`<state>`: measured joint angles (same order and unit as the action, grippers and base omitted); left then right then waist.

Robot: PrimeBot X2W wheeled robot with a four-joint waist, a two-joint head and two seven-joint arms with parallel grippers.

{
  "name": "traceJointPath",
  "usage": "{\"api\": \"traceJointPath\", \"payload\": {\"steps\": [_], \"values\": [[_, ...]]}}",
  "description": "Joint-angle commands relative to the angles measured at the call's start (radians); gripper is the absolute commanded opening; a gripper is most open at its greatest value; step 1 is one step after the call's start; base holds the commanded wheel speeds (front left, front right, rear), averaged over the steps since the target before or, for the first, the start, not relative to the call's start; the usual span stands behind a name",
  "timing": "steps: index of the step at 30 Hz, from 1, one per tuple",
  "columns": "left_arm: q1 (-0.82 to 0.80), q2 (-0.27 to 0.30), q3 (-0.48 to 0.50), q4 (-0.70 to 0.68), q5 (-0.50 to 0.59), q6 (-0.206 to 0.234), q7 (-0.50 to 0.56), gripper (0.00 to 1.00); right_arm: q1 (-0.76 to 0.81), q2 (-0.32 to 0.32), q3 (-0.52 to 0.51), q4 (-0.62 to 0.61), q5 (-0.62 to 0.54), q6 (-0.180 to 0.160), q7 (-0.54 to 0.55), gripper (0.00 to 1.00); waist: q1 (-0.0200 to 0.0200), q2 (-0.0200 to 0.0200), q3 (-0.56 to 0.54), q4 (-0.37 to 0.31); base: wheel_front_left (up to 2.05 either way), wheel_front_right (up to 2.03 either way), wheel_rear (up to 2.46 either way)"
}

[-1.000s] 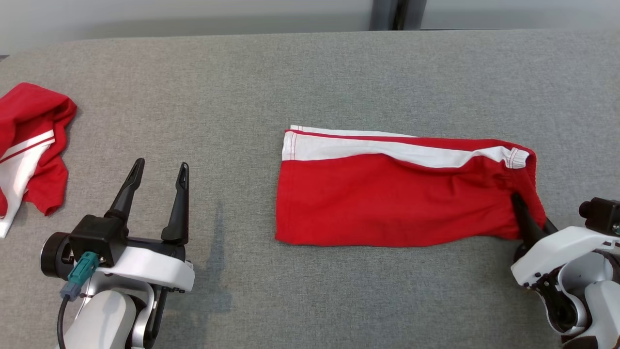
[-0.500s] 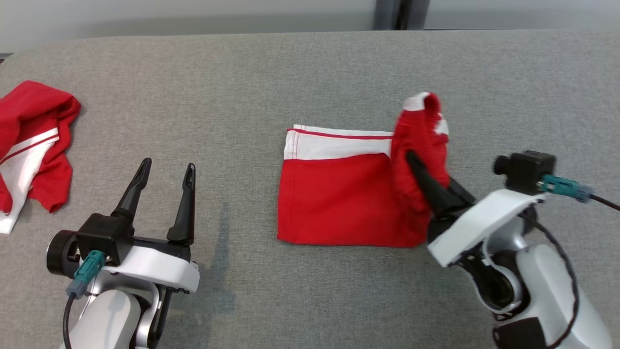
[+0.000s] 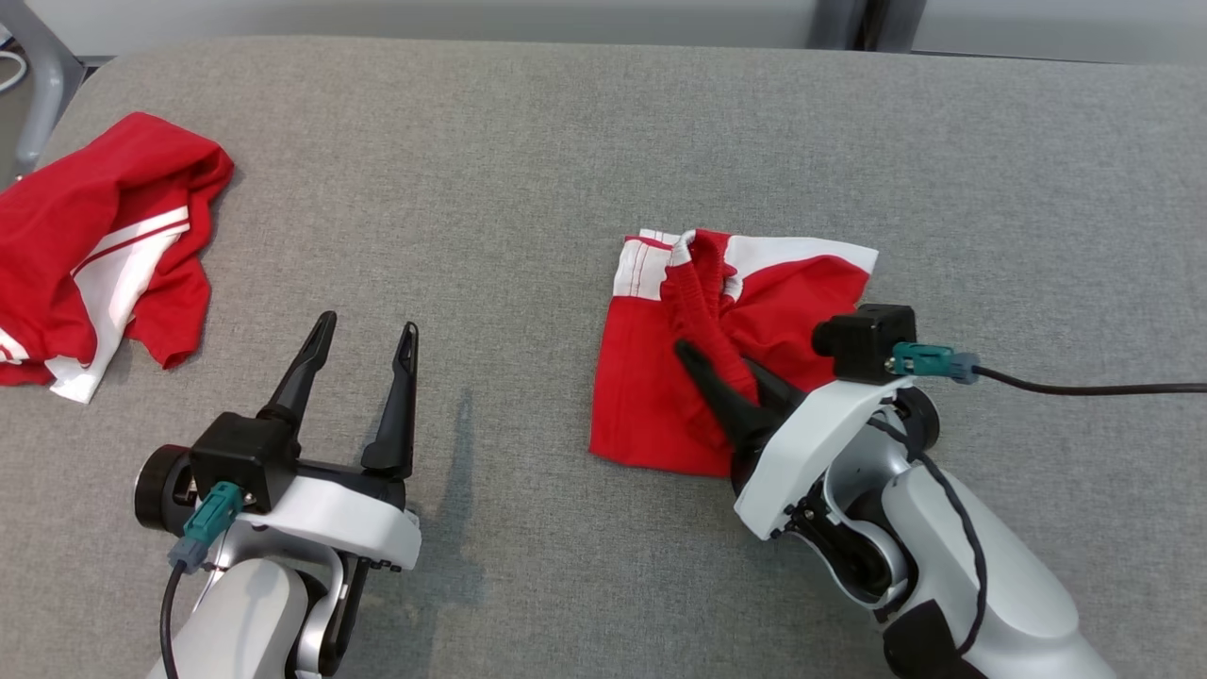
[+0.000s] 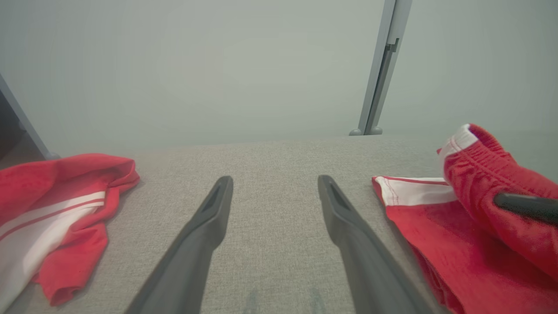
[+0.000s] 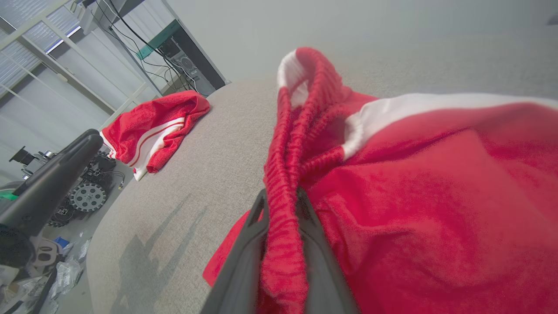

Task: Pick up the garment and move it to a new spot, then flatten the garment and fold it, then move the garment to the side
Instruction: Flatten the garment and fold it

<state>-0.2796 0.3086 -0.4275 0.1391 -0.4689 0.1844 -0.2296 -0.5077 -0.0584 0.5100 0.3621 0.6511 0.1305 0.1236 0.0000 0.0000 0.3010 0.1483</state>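
Well to the left of the left gripper and farther from the robot, a spare garment (image 3: 104, 236), red with white stripes, lies crumpled on the table (image 3: 528, 141); it plays no part in this step. The left gripper (image 3: 367, 322) hangs low over bare table, fingers spread wide, nothing between them. To the right of the left gripper, apart from it and slightly farther out, lies the garment (image 3: 651, 405), red shorts with a white side band, doubled over near the middle of the table. Farther right of the left gripper, the right gripper (image 5: 281, 196) is clamped on the elastic waistband (image 3: 698, 283), which stands up in a ridge above the lower layer. Judgement: the step in hand is the fold, with the waistband end brought over the leg end; the layer is mostly across but not yet laid. To finish well, the band should travel on towards the left gripper until its edge meets the hem on that side, then sink until cloth rests on cloth, and only then should the fingers part and withdraw low and straight, so the top layer is not dragged back. Risk noted: the top layer sits bunched and skewed, and a release here would likely leave a lump. The left gripper is free to pin the hem or smooth the fold
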Motion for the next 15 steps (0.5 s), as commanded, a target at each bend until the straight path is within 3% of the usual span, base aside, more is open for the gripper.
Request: {"api": "traceJointPath", "payload": {"steps": [1,11,15], "values": [[-0.023,0.001,0.001,0.006,-0.005,-0.006,-0.006,1.0,-0.017,0.0,0.016,0.025,-0.005,0.0,-0.02,1.0,0.0,0.0,0.003,0.004,0.0,0.0,0.0],[-0.033,-0.003,0.003,0.029,-0.006,-0.011,-0.016,1.0,-0.063,0.004,0.171,0.05,0.039,0.0,-0.112,1.0,0.0,0.0,0.012,-0.01,0.0,0.0,0.0],[-0.038,-0.002,0.006,0.032,-0.007,-0.007,-0.019,1.0,-0.05,-0.007,0.157,0.03,0.022,0.0,-0.19,1.0,0.0,0.0,0.009,-0.02,0.0,0.0,0.0]]}}
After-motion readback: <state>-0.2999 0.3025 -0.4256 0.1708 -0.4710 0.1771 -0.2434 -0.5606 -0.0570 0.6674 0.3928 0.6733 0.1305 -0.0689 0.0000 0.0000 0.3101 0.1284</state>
